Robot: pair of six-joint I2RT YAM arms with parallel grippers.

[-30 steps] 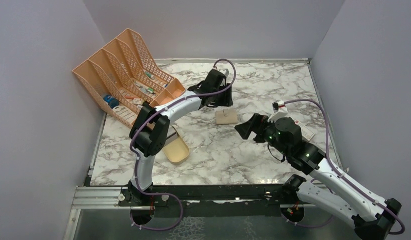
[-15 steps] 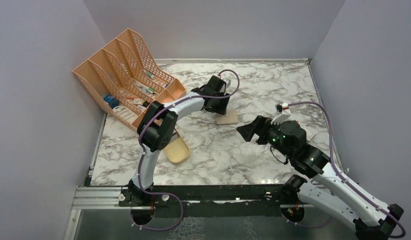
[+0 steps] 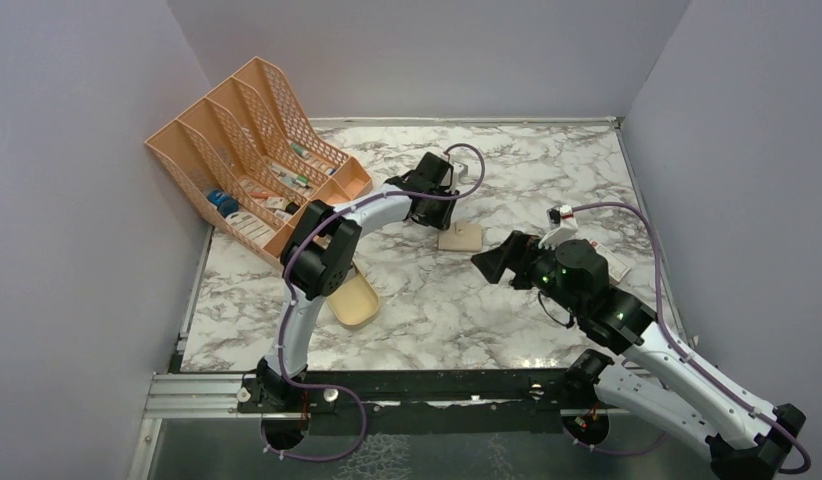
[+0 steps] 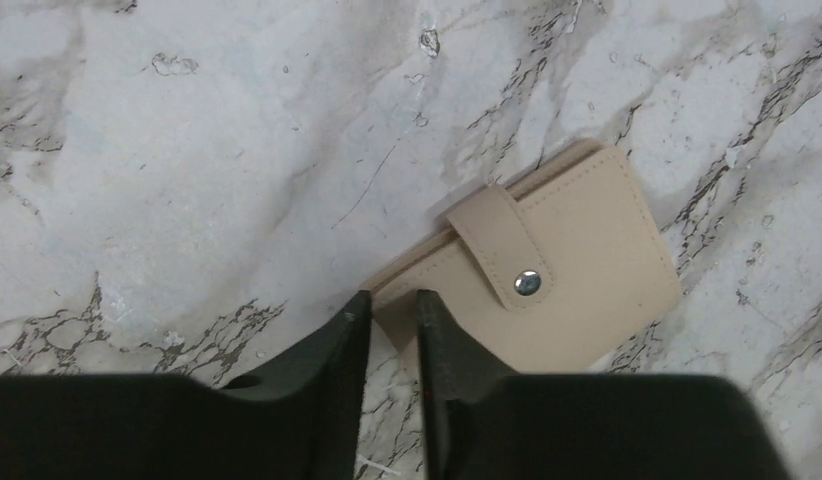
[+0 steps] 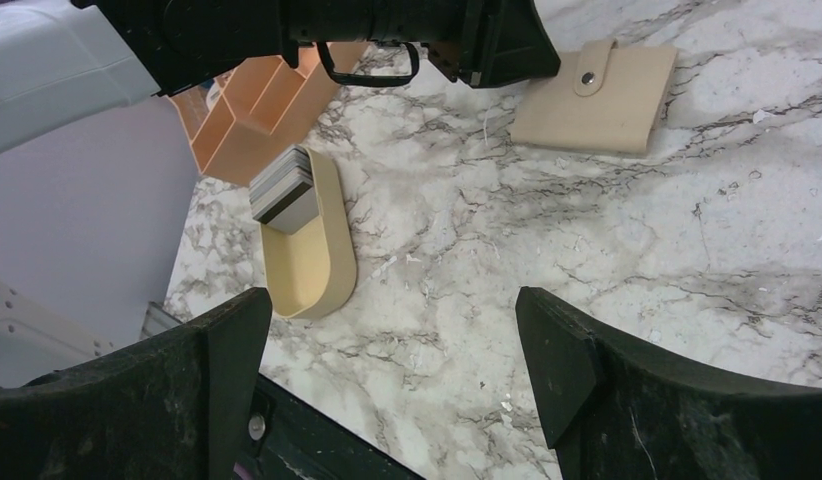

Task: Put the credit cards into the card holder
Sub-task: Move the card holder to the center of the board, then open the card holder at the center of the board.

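— Wallet (image 4: pixel 577 270) position?
— Flat on the table (image 3: pixel 547 170), snapped closed. Its long side runs slantwise away from the left gripper (image 4: pixel 392 310), up and to the right in the left wrist view.
— So the left arm is nearer?
— Yes, it is right at the wallet's near corner. Its fingers stand a slim gap apart with that corner between them. Whether they actually pinch it, I cannot tell.
— And the right gripper (image 5: pixel 392 315)?
— Spread wide, nothing in it, hovering near the wallet's other side but apart from it.
— Cards (image 5: pixel 285 187)?
— Stacked at the far end of the dish (image 5: pixel 312 275), well to the left of the wallet, by the left arm's elbow. I'd judge the wallet needs opening first.
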